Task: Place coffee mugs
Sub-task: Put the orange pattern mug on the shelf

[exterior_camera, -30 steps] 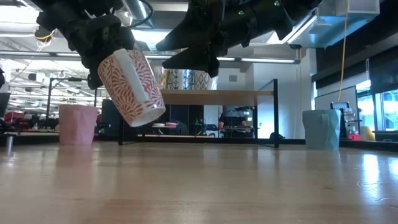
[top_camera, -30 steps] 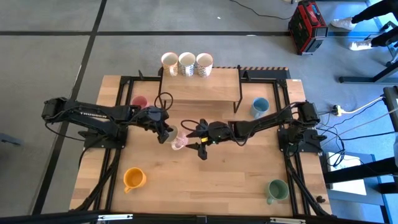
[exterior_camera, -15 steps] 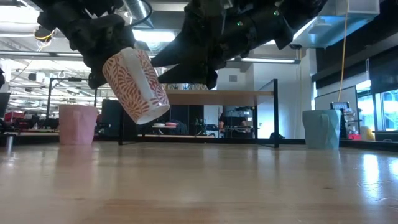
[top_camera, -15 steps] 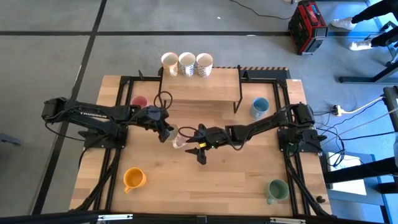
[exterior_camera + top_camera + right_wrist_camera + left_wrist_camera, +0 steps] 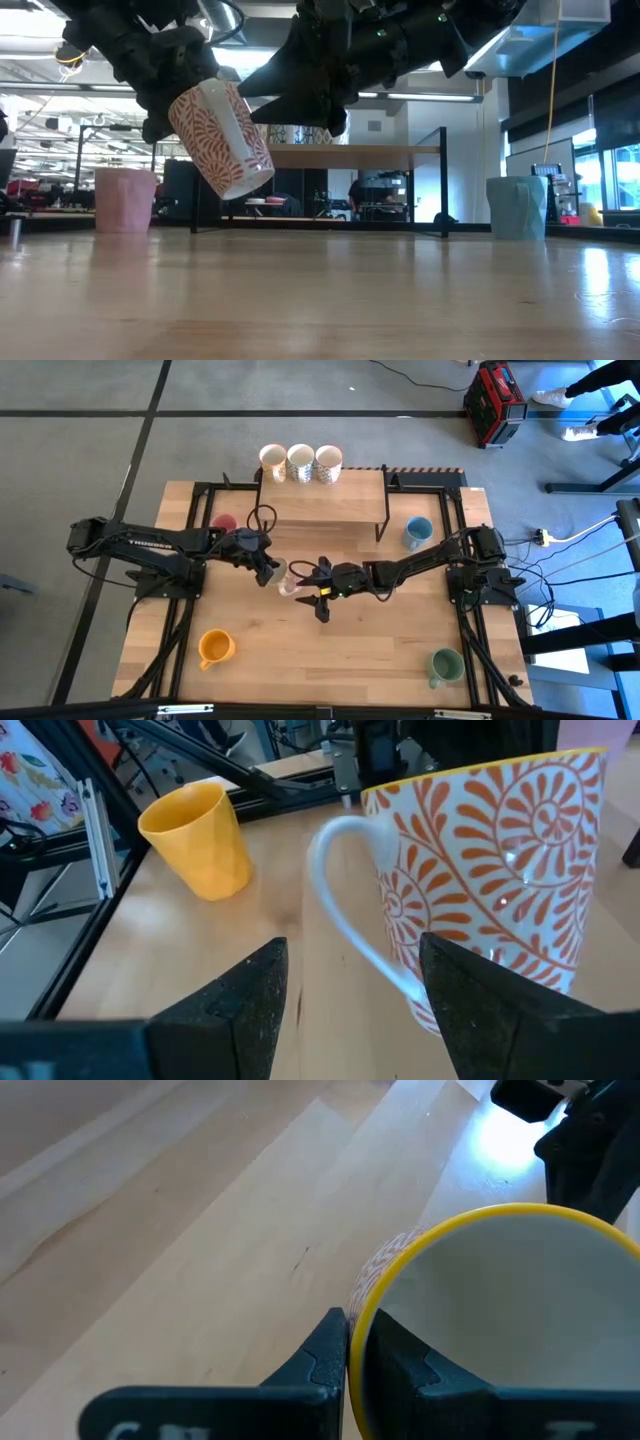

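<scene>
Above the middle of the desk [image 5: 340,655], a white mug with an orange leaf pattern [image 5: 222,138] is held clear of the wood by the left gripper [image 5: 268,573], whose fingers are pinched shut on the mug's yellow-edged rim, one finger [image 5: 322,1365] outside the wall and one inside. The mug is carried tilted in the low view, its mouth up toward the left gripper and its base slanting down toward the right arm's side; its long axis is therefore well off upright. Just beside it, on the right, the right gripper [image 5: 317,597] is spread wide and holds nothing. In the right wrist view the mug's handle [image 5: 345,910] is seen facing this gripper, lying in line with the gap between its two fingers, with the patterned body behind it. The coming move is judged to turn on that handle: the right gripper is the nearer free one and lies right of the mug. Farther off, a yellow mug [image 5: 198,838] is seen standing upright on the desk.
</scene>
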